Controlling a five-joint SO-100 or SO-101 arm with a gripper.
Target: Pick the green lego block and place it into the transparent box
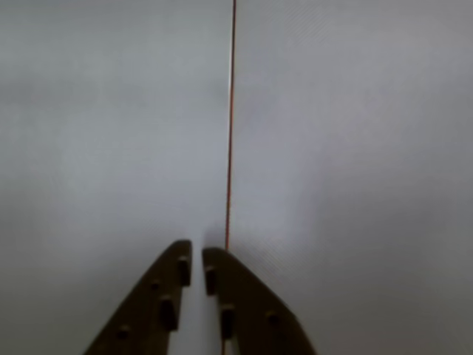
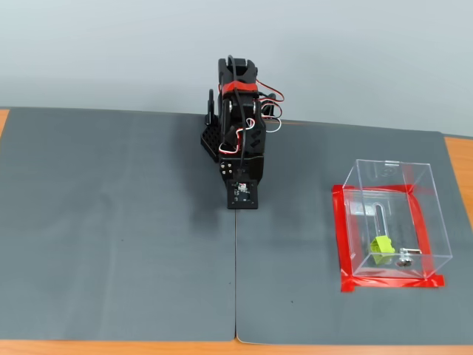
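The green lego block is seen lying inside the transparent box at the right of the surface, so the job looks finished, which explains the empty jaws being closed, folded back at the far middle.

One of nearly everything, two mats.
One green lego block, one transparent box, one arm with one end effector, two grey mats, one red tape outline.
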